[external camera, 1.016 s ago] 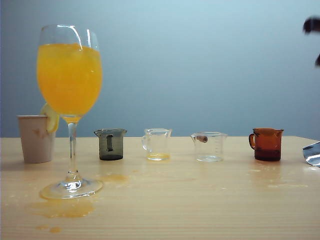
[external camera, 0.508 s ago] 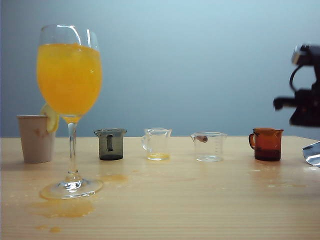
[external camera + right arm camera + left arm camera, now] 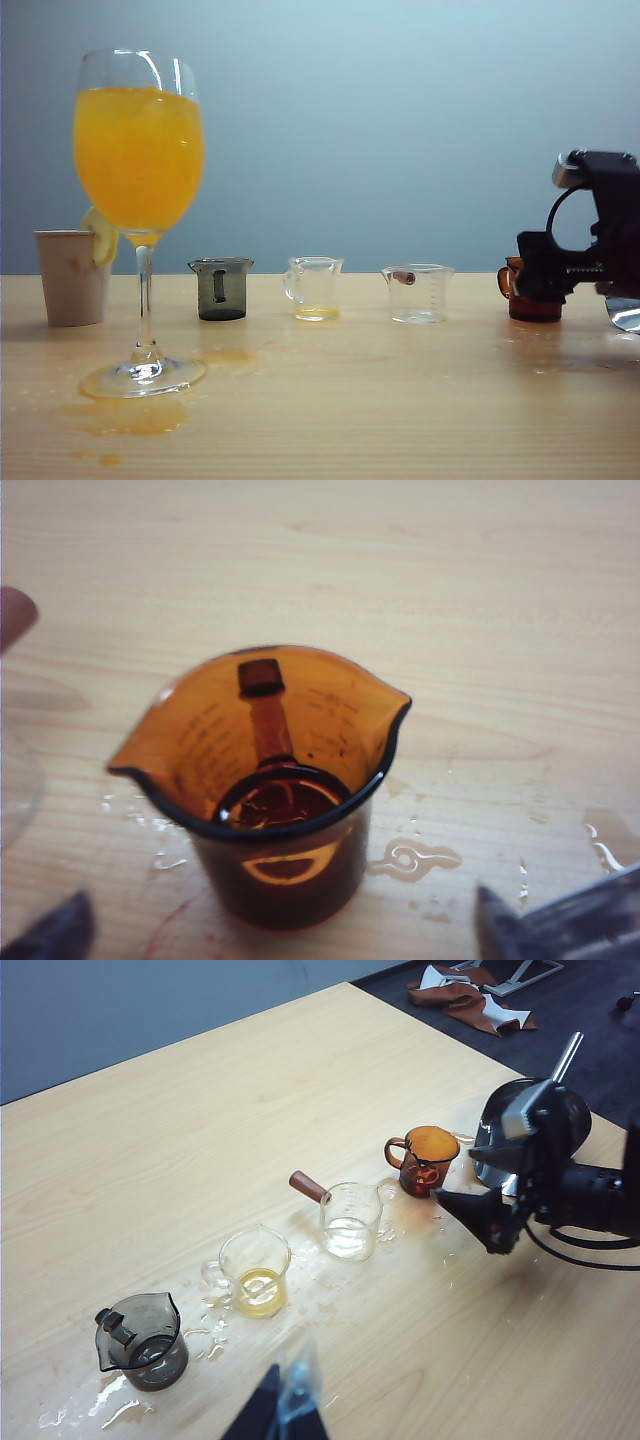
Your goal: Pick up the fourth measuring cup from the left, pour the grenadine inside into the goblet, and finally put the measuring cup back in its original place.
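Exterior view: you see the goblet [image 3: 140, 220] on the surface [image 3: 360, 400], full of orange juice [image 3: 139, 155]. The fourth measuring cup [image 3: 512, 300] stands at the right end of the cup row, partly hidden by the right pincer [image 3: 560, 275].

Left wrist view: the clear cup [image 3: 255, 1272] holds a little yellow liquid; the left pincer [image 3: 284, 1412] shows only blurred tips, state undeterminable.

Right wrist view: you look into the amber cup [image 3: 275, 780], dark grenadine [image 3: 280, 802] at its bottom; both fingertips [image 3: 55, 930] flank it, spread apart, not touching.
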You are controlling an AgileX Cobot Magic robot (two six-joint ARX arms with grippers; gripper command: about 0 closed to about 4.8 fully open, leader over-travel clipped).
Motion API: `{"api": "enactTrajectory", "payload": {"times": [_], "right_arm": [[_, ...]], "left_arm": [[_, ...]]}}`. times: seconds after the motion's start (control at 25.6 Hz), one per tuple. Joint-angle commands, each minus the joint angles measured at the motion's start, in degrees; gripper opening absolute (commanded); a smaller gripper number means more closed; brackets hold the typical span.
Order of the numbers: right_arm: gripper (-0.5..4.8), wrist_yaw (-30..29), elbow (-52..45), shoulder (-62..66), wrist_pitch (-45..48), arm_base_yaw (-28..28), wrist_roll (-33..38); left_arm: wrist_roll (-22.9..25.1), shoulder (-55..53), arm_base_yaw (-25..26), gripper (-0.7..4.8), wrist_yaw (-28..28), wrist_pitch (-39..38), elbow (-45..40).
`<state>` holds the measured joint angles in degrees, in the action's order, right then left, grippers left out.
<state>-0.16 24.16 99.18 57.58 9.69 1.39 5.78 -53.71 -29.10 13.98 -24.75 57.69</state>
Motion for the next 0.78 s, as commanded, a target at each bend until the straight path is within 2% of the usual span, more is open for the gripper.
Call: {"api": "enactTrajectory", "payload": {"times": [0.04,0.39,0.66,0.74,0.78], "right_arm": [[4.79,-0.2,2.5,2.2,1.2,0.0,-2.1],[4.79,-0.3,10.7,11.0,1.1,0.0,-2.2],[4.79,0.0,12.5,12.0,1.0,0.0,-1.4],[3.90,0.0,12.5,12.0,0.7,0.0,-1.4],[2.44,0.0,12.5,12.0,0.7,0.0,-1.0]], "left_arm": [[0.2,0.1,-0.1,-0.05,0.4,-0.4,0.2],[0.2,0.1,-0.1,-0.05,0.3,-3.5,0.1],[0.2,0.1,-0.1,-0.05,0.3,-4.0,0.1],[0.2,0.1,-0.1,-0.05,0.3,-4.0,0.1],[0.2,0.1,-0.1,-0.05,0.3,-4.0,0.1]]}}
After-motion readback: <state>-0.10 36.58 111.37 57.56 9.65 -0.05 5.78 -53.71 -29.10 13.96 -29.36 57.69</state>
